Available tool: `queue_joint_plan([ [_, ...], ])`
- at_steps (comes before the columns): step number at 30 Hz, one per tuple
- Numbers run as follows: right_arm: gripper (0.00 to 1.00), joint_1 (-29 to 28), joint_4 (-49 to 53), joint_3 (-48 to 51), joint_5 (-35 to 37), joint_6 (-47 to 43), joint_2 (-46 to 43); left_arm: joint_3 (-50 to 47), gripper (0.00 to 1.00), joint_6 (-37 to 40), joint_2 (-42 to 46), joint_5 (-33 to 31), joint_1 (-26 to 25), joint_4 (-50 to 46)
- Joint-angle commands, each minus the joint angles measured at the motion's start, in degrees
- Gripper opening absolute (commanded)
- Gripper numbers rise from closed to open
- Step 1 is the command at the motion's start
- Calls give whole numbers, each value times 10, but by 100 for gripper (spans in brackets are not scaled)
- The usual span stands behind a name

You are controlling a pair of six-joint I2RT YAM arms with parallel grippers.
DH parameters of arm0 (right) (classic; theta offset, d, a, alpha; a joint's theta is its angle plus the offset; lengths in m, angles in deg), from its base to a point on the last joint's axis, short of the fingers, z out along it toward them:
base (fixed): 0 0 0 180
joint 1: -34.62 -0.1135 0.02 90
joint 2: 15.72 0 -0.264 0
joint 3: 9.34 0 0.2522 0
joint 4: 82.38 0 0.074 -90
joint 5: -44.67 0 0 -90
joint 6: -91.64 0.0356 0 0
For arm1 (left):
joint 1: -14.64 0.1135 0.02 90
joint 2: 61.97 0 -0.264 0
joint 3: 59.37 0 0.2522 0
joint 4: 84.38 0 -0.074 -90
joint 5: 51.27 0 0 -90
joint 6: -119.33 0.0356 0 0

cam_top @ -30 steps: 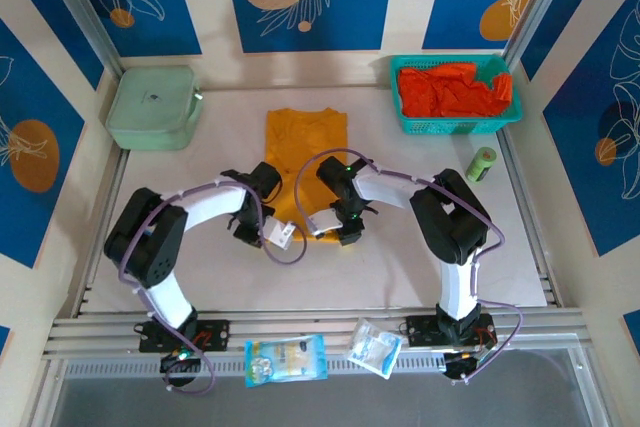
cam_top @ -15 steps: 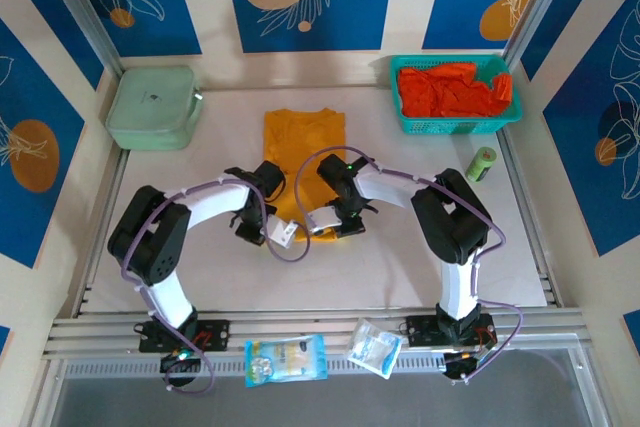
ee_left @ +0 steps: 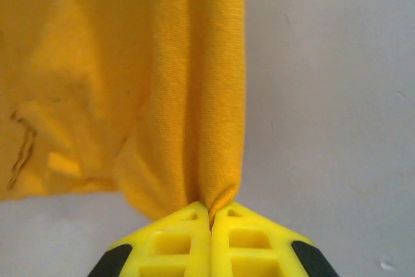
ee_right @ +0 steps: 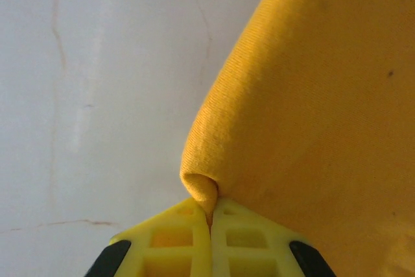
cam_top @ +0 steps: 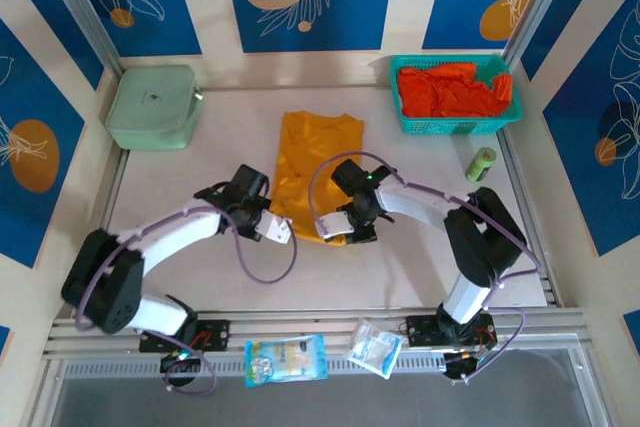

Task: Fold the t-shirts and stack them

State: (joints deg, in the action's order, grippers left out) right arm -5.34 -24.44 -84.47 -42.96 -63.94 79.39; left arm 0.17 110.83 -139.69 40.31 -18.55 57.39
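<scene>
Since the earlier frames, both arms have unfolded from their hunched poses and now reach flatter across the bench point(cam_top: 400, 267). Your left arm's elbow has dropped toward the near left corner. The mustard-yellow t-shirt point(cam_top: 315, 162) has kept about the same length and width but has shifted and now leans slightly toward the right edge.

Left hand point(cam_top: 270, 221): the forearm runs from the near left toward the middle of the bench. In the left wrist view you see the yellow fingers point(ee_left: 188, 231) pressed together, with a gathered fold of the shirt's near edge pinched between their tips.

Right hand point(cam_top: 347, 231): the elbow stands near the right edge and the forearm reaches left to the bench's middle. In the right wrist view the fingers point(ee_right: 240, 231) are likewise clenched, nipping a rolled corner of the same shirt.

The two hands sit side by side, a little apart, at the shirt's near end. From there the cloth stretches away toward the far edge.

The red-orange t-shirts point(cam_top: 450, 92) lie heaped in the teal basket point(cam_top: 455, 127) at the far right corner. A pale green box point(cam_top: 150, 107) occupies the far left corner.
</scene>
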Motion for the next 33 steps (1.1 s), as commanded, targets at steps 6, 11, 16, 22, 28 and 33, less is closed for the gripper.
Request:
queue_joint_plan([
  [6,0,-49,21,47,3,73,-122,-33,0,-50,178,-54,-62,-129],
  [11,0,-102,44,68,32,131,-195,-37,0,-98,264,-113,-130,-222],
  [16,0,-153,77,76,60,196,-260,-18,0,-155,323,-157,-190,-287],
  [22,0,-147,63,65,61,197,-303,-3,0,-178,316,-189,-196,-248],
  [28,0,-45,49,13,-6,135,-257,44,0,-158,245,-135,-134,-147],
  [33,0,27,50,-51,-45,91,-191,115,0,-126,157,-74,-59,-103],
])
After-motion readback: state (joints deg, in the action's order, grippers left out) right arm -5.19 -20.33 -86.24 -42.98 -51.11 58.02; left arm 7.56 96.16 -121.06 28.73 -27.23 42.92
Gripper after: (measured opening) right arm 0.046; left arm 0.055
